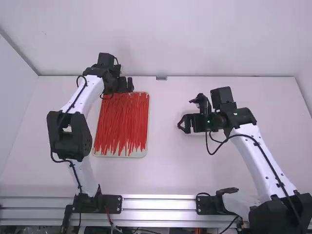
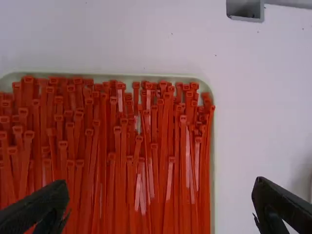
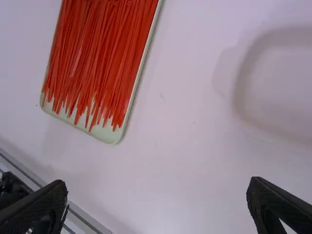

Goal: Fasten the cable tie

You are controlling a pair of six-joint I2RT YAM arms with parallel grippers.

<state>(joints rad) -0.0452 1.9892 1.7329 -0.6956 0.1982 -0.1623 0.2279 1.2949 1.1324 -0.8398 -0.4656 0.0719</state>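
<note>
A pale green tray lies left of the table's middle, heaped with dozens of orange-red cable ties. My left gripper hovers over the tray's far end, open and holding nothing. In the left wrist view the ties' heads point toward the tray's far rim, and both black fingertips stand wide apart. My right gripper hangs above a white tray right of the green one, open and holding nothing. The right wrist view shows the tray and ties from the side, with its fingertips spread.
A small grey bracket sits at the table's far edge, also visible as the bracket in the left wrist view. An aluminium rail runs along the near edge. Bare white tabletop spreads between the tray and the right arm.
</note>
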